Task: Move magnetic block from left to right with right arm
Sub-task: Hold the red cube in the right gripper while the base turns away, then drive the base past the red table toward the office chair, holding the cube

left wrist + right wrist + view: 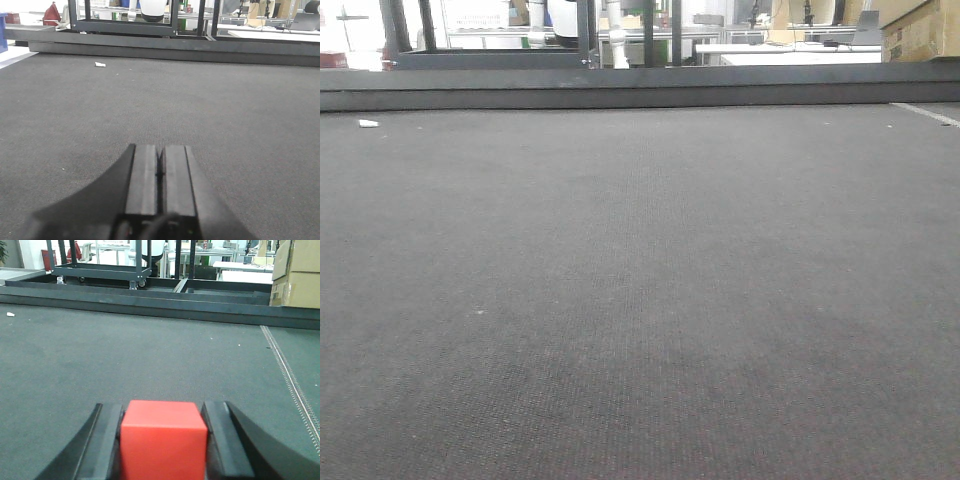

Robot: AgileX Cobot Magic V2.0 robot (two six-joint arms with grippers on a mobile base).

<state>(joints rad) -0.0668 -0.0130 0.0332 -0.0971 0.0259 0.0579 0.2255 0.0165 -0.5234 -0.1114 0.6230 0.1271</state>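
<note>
R gripper (162,414) is clamped on the block (163,442), over the tabletop (150,355), well short of the box (297,275). Can't tell if it's lifted. L gripper (160,167) closed, empty. Looks like the carry step. Next I take it rightward toward the box, set down, release.

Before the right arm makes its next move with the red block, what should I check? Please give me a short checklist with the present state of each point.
1. The magnetic block is held by the right gripper: ok, one finger against each side.
2. The block is lifted off the mat: cannot tell, its underside is out of view.
3. The mat ahead of the right gripper is bare: ok.
4. The left gripper is empty: ok, jaws shut on nothing.
5. The cardboard boxes are out of the path: ok, they stand beyond the far rail.
</note>
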